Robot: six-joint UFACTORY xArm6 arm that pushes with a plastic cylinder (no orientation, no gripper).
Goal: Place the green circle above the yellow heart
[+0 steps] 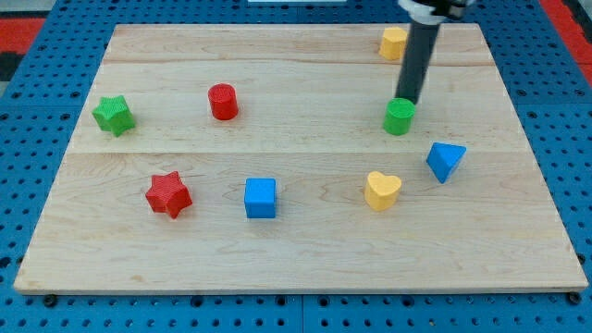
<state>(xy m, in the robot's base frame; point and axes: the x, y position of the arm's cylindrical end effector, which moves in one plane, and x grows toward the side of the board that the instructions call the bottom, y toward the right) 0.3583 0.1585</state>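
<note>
The green circle [399,117] is a small green cylinder at the view's right of centre. The yellow heart [381,190] lies below it and slightly to the view's left, well apart from it. My tip [407,100] is at the green circle's upper right edge, touching or nearly touching it. The dark rod rises from there to the view's top edge.
A blue triangle [445,161] lies right of the yellow heart. A yellow block [394,43] sits near the top edge behind the rod. A red cylinder [223,101], green star [113,115], red star [167,194] and blue cube [261,198] lie on the left half of the wooden board [305,268].
</note>
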